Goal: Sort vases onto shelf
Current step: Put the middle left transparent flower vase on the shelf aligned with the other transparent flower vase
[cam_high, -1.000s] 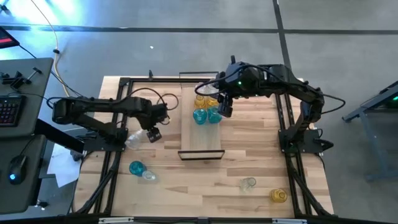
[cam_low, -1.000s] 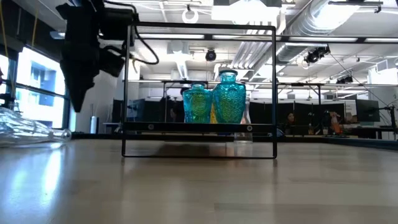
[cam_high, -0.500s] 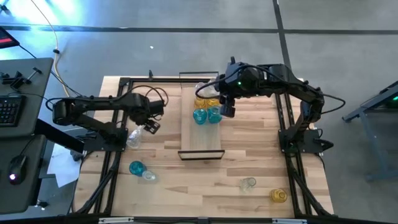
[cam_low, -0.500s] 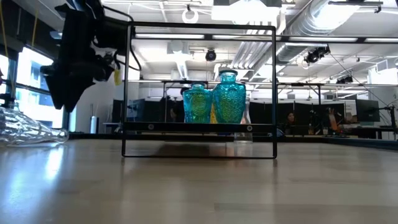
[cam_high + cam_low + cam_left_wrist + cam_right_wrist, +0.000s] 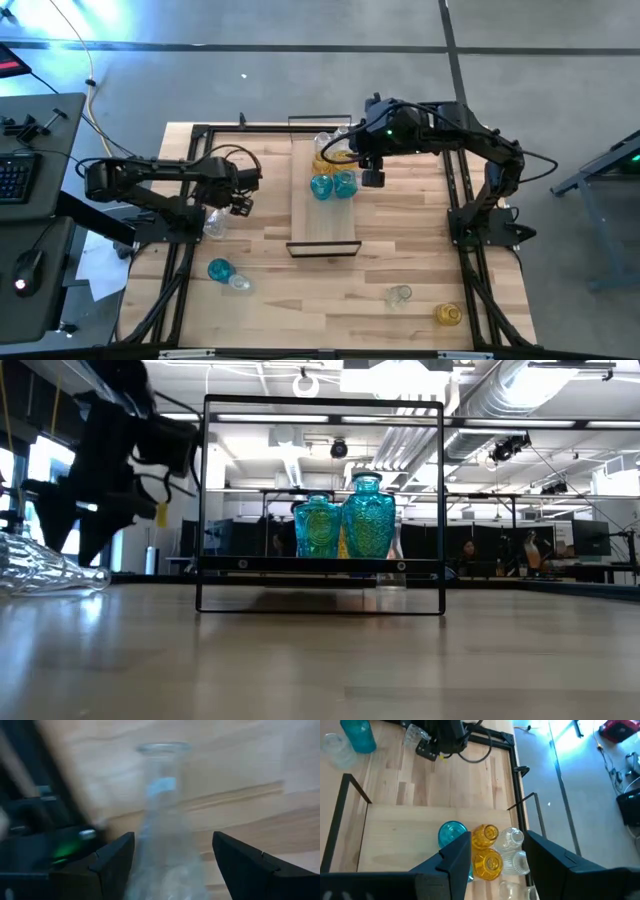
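A clear vase (image 5: pixel 213 222) lies on its side at the table's left; it also shows in the low view (image 5: pixel 40 570). My left gripper (image 5: pixel 233 207) is open just beside it. In the left wrist view the vase (image 5: pixel 164 820) lies between the two fingers (image 5: pixel 116 865), neck pointing away, with gaps on both sides. My right gripper (image 5: pixel 372 178) is open and empty above the shelf (image 5: pixel 325 220). Two teal vases (image 5: pixel 333 186), amber vases (image 5: pixel 331 160) and clear vases (image 5: pixel 324 143) stand on the shelf's far half.
A teal vase (image 5: pixel 218 270) and a clear vase (image 5: pixel 240 283) sit at the near left. A clear vase (image 5: pixel 398 296) and an amber vase (image 5: pixel 448 315) sit at the near right. The shelf's black frame (image 5: pixel 322 402) rises over the board.
My left gripper has swung toward the table's left edge, tipped and come down toward the lying clear vase, which has not moved. My right gripper has stayed almost in place, just right of the teal vases.
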Tool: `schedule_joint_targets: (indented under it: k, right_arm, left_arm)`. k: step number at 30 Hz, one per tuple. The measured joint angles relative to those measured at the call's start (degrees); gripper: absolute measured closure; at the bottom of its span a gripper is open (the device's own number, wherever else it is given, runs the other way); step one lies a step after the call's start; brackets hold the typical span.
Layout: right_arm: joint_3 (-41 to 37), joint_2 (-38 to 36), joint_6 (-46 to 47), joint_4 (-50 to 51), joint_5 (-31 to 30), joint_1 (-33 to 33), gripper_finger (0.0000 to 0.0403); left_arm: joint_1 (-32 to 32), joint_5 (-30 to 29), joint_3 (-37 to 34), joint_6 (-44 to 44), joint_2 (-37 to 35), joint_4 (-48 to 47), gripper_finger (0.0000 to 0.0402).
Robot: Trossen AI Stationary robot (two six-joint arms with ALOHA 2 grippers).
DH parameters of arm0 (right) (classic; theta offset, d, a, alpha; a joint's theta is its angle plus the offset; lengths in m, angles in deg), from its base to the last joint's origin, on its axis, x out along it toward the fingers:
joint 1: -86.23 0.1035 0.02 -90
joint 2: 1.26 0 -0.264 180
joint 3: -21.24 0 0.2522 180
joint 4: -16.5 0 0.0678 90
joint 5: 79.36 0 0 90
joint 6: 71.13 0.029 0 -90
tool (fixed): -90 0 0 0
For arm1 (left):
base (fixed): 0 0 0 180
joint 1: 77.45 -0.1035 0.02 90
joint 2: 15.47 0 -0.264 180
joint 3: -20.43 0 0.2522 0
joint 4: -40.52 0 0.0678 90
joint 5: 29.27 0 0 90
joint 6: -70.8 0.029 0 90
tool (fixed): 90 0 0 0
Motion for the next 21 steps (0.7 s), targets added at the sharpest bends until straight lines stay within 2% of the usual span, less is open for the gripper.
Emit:
schedule_joint_targets:
  k: [5,9,14,21]
  right_arm:
    - [0.00,-1.00,-0.29,-0.47,0.00,-0.35,0.0236]
    - [0.00,-1.39,0.00,-1.05,0.00,-0.52,0.0236]
    - [0.00,-1.37,0.10,-1.16,0.00,-0.52,0.0236]
    - [0.00,-1.37,1.02,-1.75,0.00,-0.52,0.0236]
  left_arm:
    - [0.54,1.19,-4.05,-1.03,0.02,7.36,0.0141]
    - [-0.07,-0.34,-5.10,-0.91,0.03,11.12,0.0142]
    - [-1.00,0.85,-6.13,-0.02,0.02,15.71,0.0145]
    - [-1.07,4.75,-7.95,0.57,0.07,16.90,0.0183]
